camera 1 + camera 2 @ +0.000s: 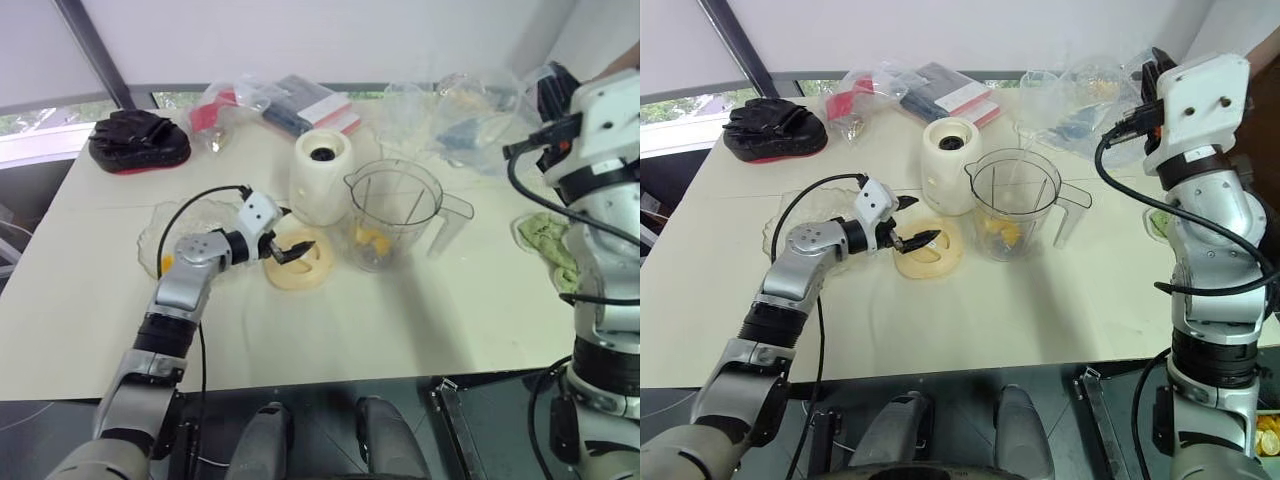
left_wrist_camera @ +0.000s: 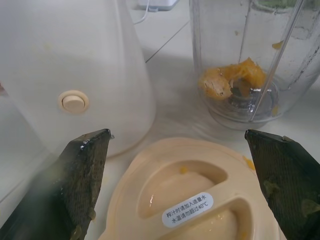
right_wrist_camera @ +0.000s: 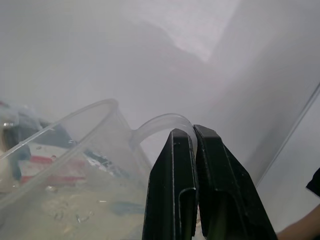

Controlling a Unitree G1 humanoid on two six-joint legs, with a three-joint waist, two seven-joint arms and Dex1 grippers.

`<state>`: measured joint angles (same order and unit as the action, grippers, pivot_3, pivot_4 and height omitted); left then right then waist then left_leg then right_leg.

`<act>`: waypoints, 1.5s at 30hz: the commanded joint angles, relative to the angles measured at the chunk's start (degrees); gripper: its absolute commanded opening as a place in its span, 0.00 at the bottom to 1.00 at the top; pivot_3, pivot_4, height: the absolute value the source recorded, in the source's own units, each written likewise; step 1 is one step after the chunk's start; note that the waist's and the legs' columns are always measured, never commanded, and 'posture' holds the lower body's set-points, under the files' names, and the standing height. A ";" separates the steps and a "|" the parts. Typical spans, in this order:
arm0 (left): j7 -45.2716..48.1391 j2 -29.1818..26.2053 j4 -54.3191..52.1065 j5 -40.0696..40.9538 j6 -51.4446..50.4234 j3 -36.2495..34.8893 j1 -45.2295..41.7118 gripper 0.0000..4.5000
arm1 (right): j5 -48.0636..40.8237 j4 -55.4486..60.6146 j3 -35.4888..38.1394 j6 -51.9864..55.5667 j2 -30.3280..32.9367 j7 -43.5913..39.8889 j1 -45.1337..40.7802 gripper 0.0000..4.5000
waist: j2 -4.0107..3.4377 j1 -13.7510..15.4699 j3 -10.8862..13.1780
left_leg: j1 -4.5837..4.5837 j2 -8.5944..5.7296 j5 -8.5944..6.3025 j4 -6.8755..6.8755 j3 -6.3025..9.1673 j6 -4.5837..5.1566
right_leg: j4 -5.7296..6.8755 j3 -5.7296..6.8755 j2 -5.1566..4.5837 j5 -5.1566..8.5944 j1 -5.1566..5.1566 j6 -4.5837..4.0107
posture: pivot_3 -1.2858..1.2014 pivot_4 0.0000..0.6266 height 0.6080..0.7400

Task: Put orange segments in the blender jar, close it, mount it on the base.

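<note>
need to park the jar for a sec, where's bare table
Bare: the cream table's front strip, before the flat cream-yellow lid and clear plastic blender jar. Crowded: far edge, with clear bags and a black glove, behind the cream-white base.

Cream base [image 1: 321, 176], orange segments [image 2: 232, 80], clear blender jar [image 1: 393, 213]

Head stereo overhead; wrist cameras close-up.

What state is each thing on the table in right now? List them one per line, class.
Jar: upright on the table, uncovered, off the base, orange segments at its bottom.
Base: upright, socket bare.
Lid: flat on the table, off the jar.
Left gripper: open over the lid.
Right gripper: shut on a clear plastic cup's handle, raised.
</note>
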<state>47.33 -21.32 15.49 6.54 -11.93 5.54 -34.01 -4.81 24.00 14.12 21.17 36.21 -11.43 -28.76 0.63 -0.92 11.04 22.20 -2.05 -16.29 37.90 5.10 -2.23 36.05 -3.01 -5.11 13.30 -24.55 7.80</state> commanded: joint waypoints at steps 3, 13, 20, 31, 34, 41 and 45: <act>-0.14 -0.20 -1.97 1.52 0.92 -1.10 -0.51 1.00 | 1.50 3.44 1.30 -2.81 0.63 -0.43 -0.41 0.01 | 0.00 -0.02 0.00 | 0.00 0.00 0.00 0.00 0.00 0.00 | 0.00 0.00 0.00 0.00 0.00 0.00 | 0.52 0.24 1.00; -0.20 -0.21 -1.26 1.59 1.29 -1.19 -0.93 1.00 | -6.75 4.10 8.08 7.43 -8.50 4.82 -1.60 0.01 | 0.01 0.12 -0.01 | 0.00 0.00 0.00 0.01 0.02 0.00 | 0.01 0.00 0.00 0.00 0.00 -0.01 | 0.52 0.24 1.00; -0.09 -0.34 -1.42 1.55 1.29 -1.14 -0.89 1.00 | -15.62 4.53 15.41 15.71 -16.31 12.80 -4.54 0.01 | 0.01 0.03 -0.01 | 0.00 0.00 0.00 0.01 0.03 0.00 | 0.04 0.00 0.00 -0.01 -0.01 -0.01 | 0.52 0.24 1.00; 0.00 -0.90 -1.97 1.63 1.04 -1.29 -0.88 1.00 | -20.98 -9.71 25.65 5.09 -21.76 17.28 -1.81 0.01 | -0.01 -0.04 -0.02 | 0.00 -0.01 0.00 0.01 0.01 0.00 | 0.06 0.00 -0.01 -0.01 -0.01 -0.01 | 0.52 0.24 1.00; 0.16 -1.43 -2.64 1.71 0.58 -1.40 -0.76 1.00 | -20.54 -16.65 25.94 -1.74 -23.46 16.31 0.35 0.01 | -0.03 -0.29 -0.03 | 0.00 -0.01 0.00 0.01 0.00 0.00 | 0.07 0.00 0.00 -0.01 -0.02 -0.01 | 0.52 0.24 1.00; 0.33 -3.13 -4.22 2.37 -0.40 -1.38 -0.17 1.00 | -21.53 -25.83 26.25 -12.01 -26.31 16.98 1.46 0.01 | -0.17 -1.26 -0.05 | -0.04 0.00 0.01 0.00 0.00 0.00 | 0.13 -0.01 0.00 -0.01 -0.02 -0.01 | 0.52 0.24 1.00; 0.30 -3.83 -5.21 2.68 -1.25 -1.53 0.14 1.00 | -21.51 -29.45 25.27 -16.34 -27.24 16.20 1.98 0.01 | -0.18 -1.54 -0.05 | -0.04 0.00 0.01 0.00 0.00 0.00 | 0.13 -0.01 0.00 -0.01 -0.02 -0.01 | 0.52 0.24 1.00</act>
<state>47.52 -24.51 12.84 8.26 -12.95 5.33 -33.90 -25.42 -6.14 39.59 8.72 8.84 5.59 -26.35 0.45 -2.46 10.99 22.16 -2.05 -16.28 37.91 5.11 -2.23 36.18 -3.02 -5.11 13.29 -24.57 7.79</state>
